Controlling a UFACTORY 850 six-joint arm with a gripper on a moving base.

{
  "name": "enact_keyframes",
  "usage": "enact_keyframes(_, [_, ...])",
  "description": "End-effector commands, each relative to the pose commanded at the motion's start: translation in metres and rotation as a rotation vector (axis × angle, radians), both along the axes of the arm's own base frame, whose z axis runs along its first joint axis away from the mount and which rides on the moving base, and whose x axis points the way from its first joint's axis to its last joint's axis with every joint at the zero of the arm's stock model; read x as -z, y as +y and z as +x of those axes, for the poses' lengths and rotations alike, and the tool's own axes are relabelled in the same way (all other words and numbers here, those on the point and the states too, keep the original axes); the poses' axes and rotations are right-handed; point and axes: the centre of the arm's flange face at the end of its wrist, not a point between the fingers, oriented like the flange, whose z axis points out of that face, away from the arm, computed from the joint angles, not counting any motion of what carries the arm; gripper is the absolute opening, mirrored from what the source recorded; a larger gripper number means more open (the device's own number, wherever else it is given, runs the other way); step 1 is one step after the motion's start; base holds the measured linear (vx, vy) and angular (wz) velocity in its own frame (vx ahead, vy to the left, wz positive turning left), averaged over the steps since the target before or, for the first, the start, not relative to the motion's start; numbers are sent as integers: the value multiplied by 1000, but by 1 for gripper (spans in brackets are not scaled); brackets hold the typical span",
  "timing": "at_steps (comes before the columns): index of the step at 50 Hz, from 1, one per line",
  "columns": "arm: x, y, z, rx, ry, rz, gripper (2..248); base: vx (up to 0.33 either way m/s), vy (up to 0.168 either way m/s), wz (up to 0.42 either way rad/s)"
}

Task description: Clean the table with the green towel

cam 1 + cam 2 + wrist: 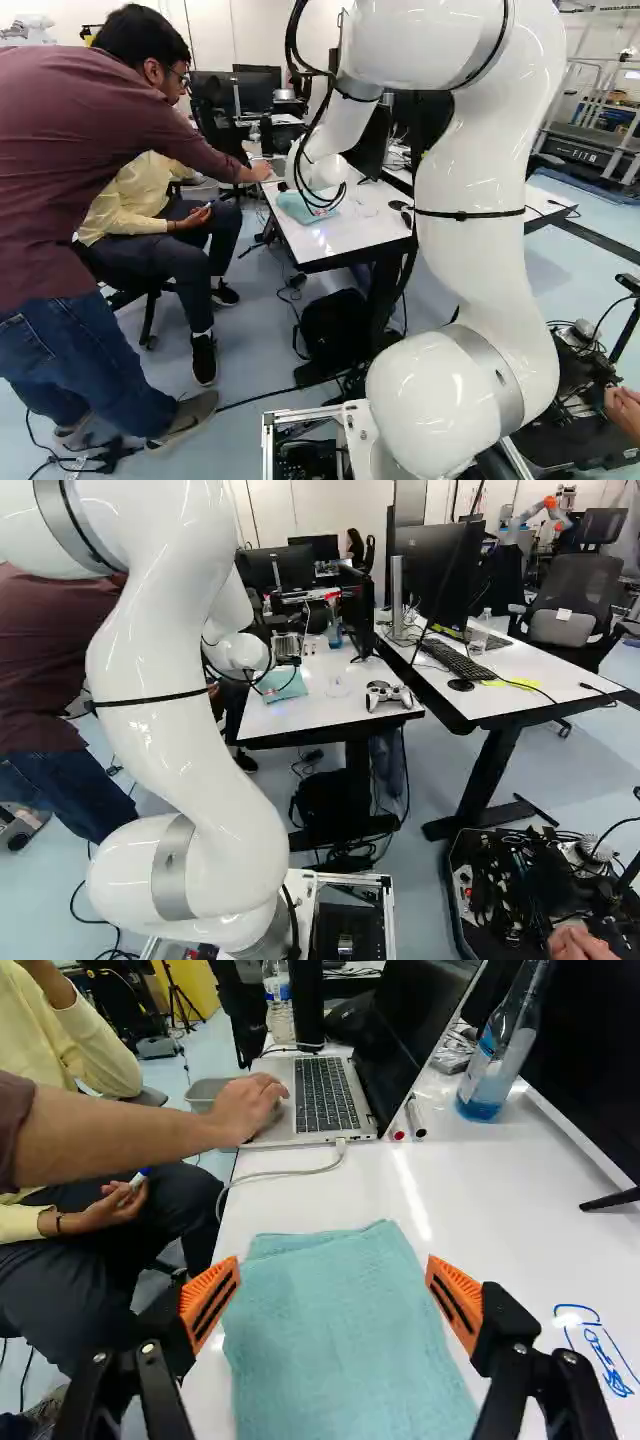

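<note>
"Left base view?"
"Folded pale-green cloth towel [308,209] on the glossy white table [362,234]."
"Right base?"
"Lying flat."
"Wrist?"
"Black, orange-padded gripper [333,1274] spread wide, empty. Lower squarely, pinch firmly, then wipe the blue ink scribble [601,1352]."

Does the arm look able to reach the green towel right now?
Likely yes: the open gripper faces the towel, with nothing lying on it. The person's hand is at the laptop beyond, so the way looks free.

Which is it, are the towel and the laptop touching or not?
Apart. The wrist view shows a strip of white table, with a cable on it, between the towel and the laptop.
</note>
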Motion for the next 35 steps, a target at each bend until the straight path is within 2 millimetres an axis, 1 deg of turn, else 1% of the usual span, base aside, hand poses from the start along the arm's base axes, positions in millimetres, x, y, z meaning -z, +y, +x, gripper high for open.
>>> enact_keyframes(35, [0,0,0,0,0,0,247,0,0,0])
